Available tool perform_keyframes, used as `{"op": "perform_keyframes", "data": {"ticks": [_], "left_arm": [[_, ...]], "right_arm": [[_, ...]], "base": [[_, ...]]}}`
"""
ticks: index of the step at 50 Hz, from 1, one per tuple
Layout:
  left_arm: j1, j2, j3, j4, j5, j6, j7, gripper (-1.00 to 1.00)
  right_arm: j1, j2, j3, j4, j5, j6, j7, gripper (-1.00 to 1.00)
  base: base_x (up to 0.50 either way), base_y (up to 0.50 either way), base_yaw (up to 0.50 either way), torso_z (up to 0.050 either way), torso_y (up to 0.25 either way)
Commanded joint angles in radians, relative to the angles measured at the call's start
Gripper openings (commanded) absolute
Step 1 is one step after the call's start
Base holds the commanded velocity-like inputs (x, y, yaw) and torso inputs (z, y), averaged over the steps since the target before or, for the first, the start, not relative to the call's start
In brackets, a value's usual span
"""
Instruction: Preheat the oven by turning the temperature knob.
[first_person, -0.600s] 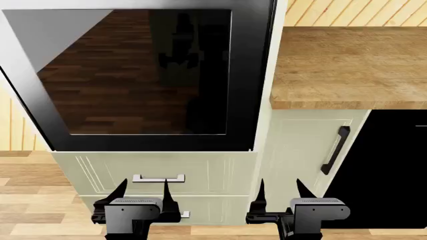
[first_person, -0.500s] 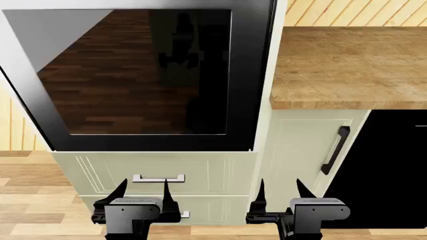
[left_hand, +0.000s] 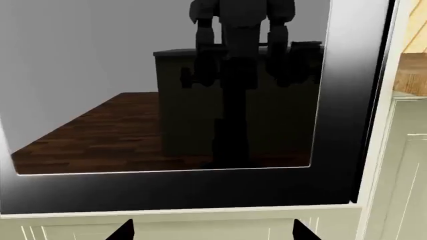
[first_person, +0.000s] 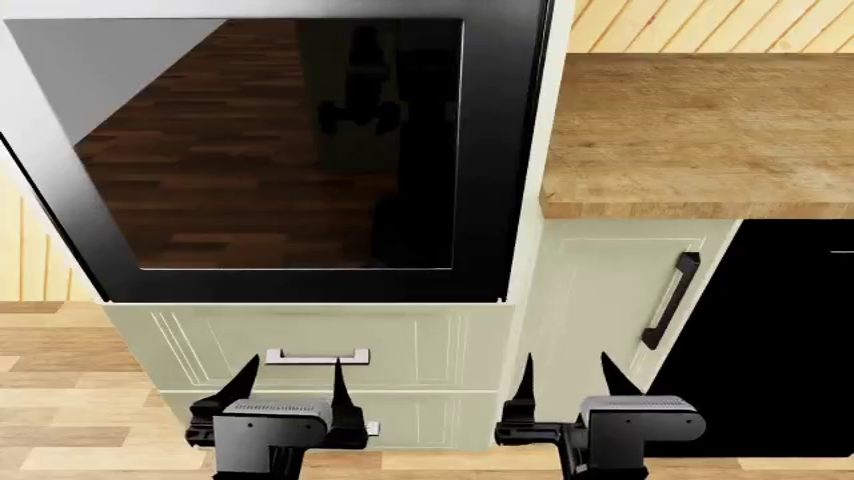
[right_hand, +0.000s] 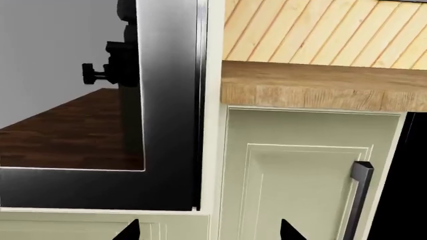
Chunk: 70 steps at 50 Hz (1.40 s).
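The oven (first_person: 280, 150) is a large black built-in unit with a dark reflective glass door, filling the upper left of the head view. Its door also shows in the left wrist view (left_hand: 167, 100) and its right frame in the right wrist view (right_hand: 167, 100). No temperature knob or bar handle is in view on the oven. My left gripper (first_person: 290, 380) is open and empty, low in front of the cream drawer below the oven. My right gripper (first_person: 567, 378) is open and empty, low in front of the cream cabinet door. Only their fingertips (left_hand: 123, 231) (right_hand: 130, 231) show in the wrist views.
Pale cream drawers with a small silver handle (first_person: 318, 356) sit under the oven. A cream cabinet door with a black bar handle (first_person: 670, 300) stands to the right, under a wooden countertop (first_person: 694, 130). A black panel (first_person: 787, 340) is at far right.
Both grippers have shifted very slightly upward and forward in the head view. The robot's reflection in the oven glass has shifted a little. Nothing was taken hold of.
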Motion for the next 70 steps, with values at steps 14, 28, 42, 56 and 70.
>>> {"op": "perform_keyframes", "data": {"ticks": [14, 28, 42, 56, 70], "left_arm": [[0.055, -0.025, 0.116, 0.424, 0.075, -0.130, -0.061, 1.00], [-0.003, -0.029, 0.176, 0.702, 0.107, -0.301, -0.066, 1.00], [-0.074, -0.024, 0.225, 0.878, 0.125, -0.431, -0.083, 1.00], [-0.105, -0.024, 0.223, 0.994, 0.097, -0.519, -0.100, 1.00], [-0.100, 0.055, 0.170, 1.006, 0.129, -0.480, -0.014, 1.00]], "right_arm": [[-0.039, 0.027, -0.117, -0.394, -0.100, 0.115, 0.056, 1.00], [0.018, 0.035, -0.175, -0.688, -0.184, 0.291, 0.052, 1.00], [0.065, 0.022, -0.293, -0.956, -0.303, 0.460, 0.028, 1.00], [0.064, -0.010, -0.341, -1.010, -0.364, 0.489, -0.010, 1.00], [0.042, -0.058, -0.328, -1.014, -0.400, 0.467, -0.069, 1.00]], "base": [[0.00, 0.00, 0.00, 0.000, 0.000], [0.00, 0.00, 0.00, 0.000, 0.000], [0.00, 0.00, 0.00, 0.000, 0.000], [0.00, 0.00, 0.00, 0.000, 0.000], [0.00, 0.00, 0.00, 0.000, 0.000]]}}
